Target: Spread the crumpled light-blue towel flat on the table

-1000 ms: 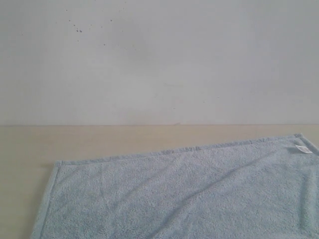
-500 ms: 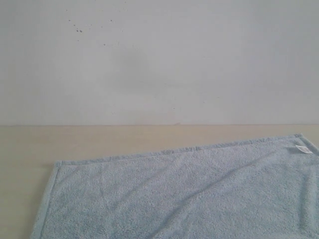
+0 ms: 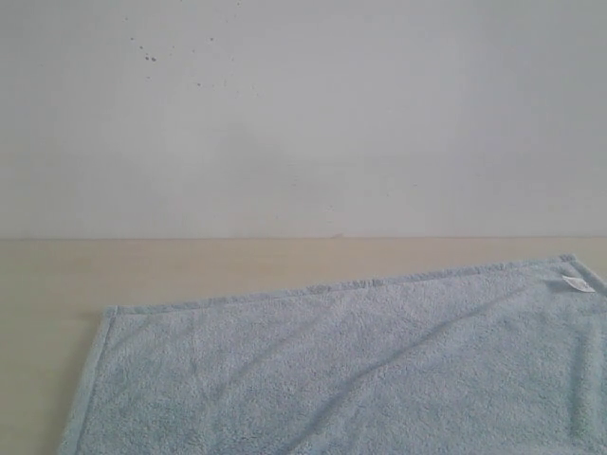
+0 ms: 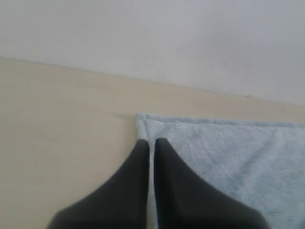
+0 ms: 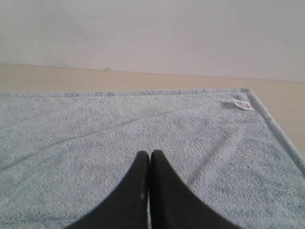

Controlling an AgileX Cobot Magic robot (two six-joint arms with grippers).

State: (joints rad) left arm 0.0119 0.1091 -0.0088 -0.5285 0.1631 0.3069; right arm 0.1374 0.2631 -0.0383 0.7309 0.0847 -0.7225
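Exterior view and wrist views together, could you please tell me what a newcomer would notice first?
The light-blue towel lies spread nearly flat on the beige table, filling the lower part of the exterior view, with a white tag near its far right corner. The black left claw, shut, sits at the towel's left edge near a corner. The right claw, also shut, hovers above its middle.
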